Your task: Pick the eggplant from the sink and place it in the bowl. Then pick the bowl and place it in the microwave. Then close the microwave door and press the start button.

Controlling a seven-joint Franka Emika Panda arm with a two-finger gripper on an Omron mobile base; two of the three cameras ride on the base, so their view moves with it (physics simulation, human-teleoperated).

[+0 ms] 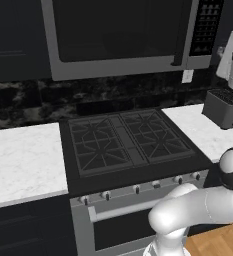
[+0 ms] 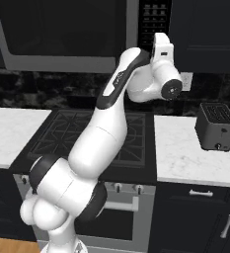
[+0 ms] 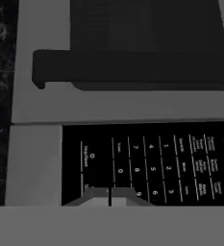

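pincer (image 3: 110,196): clenched, nothing in it; tips tog., right up at the button panel (image 3: 147,163), low edge of hand view.
panel: black keypad, start/stop labels at ~9 o'clock of the digits; the tips sit at 6 o'clock beneath them.
microwave door (image 1: 120,32): shut, handle (image 3: 132,69) at 12 o'clock of panel.
microwave (image 1: 128,40): over the stove (image 1: 128,140).
bowl/eggplant: not visible; prob. inside, can't confirm.
progress: judged last step, start press left or underway.
worktop (image 2: 195,153): toaster (image 2: 216,126) at 3 o'clock.
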